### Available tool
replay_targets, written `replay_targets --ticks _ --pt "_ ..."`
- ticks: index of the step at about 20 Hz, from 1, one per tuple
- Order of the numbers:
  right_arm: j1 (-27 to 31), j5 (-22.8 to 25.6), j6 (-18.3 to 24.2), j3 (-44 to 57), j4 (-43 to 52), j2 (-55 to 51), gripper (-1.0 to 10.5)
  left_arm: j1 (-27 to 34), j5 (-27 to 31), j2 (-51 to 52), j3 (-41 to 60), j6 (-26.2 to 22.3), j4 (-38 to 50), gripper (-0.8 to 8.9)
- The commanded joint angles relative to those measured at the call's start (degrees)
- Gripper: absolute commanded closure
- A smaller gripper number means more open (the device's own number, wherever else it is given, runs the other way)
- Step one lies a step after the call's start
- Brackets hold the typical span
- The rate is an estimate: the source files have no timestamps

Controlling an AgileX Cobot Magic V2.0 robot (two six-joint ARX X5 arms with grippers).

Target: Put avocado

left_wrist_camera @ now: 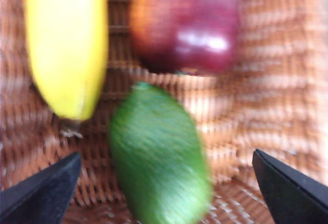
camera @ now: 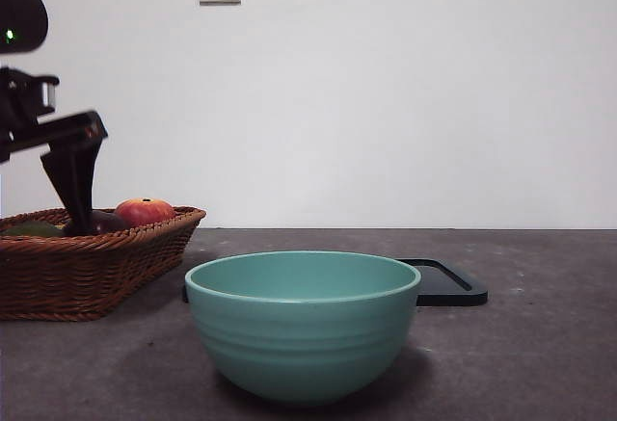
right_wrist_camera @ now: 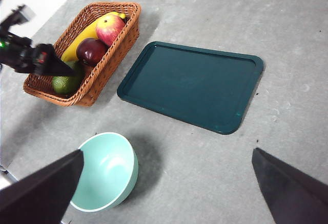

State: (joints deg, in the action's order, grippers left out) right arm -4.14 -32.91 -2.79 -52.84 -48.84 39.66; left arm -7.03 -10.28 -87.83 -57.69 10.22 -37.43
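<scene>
Avocado (camera: 34,229) mostly behind basket (camera: 87,272) rim

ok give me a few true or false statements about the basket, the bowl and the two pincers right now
1. The avocado lies in the wicker basket. True.
2. The left pincer is shut on the avocado. False: its jaws are open on either side of it.
3. The teal bowl holds a banana. False: the banana is in the basket.
4. The dark green tray carries nothing. True.
5. The right pincer holds the red apple. False: it is open, above the table.
</scene>
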Motion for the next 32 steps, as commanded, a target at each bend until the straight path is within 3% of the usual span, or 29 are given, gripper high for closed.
replay_targets --ticks 1,3,6,10,13,20,24,32 --pt "-0.17 -0.31 0.0 -1.01 0.35 0.24 4.2 -0.13 0.44 -2.97 -1.03 0.42 0.92 2.57" --pt "-0.17 -0.31 0.0 -1.01 0.35 0.24 4.2 -0.13 0.42 -4.42 -1.03 0.44 1.64 2.66" --pt "-0.17 -0.31 0.0 -1.01 0.35 0.24 4.2 -0.13 0.44 -5.22 -1.03 0.42 1.68 4.43" --pt "-0.17 -0.31 0.0 -1.01 0.35 0.24 4.2 -0.13 0.39 -5.31 -1.09 0.5 0.79 5.84" --pt "-0.17 -0.31 0.0 -1.01 0.35 0.24 4.2 -0.13 0.2 -5.29 -3.13 0.61 -1.68 5.98" --pt "-0.17 -0.28 0.0 -1.01 0.35 0.24 4.2 -1.75 0.09 -0.52 -16.35 -0.5 -17.35 5.98" --pt "-0.17 -0.28 0.0 -1.01 0.37 0.24 4.2 -7.8 -0.33 6.38 -17.7 0.74 -19.61 5.98" --pt "-0.17 -0.28 0.0 -1.01 0.37 0.24 4.2 -28.7 -0.24 8.81 -17.68 3.39 -18.32 5.98"
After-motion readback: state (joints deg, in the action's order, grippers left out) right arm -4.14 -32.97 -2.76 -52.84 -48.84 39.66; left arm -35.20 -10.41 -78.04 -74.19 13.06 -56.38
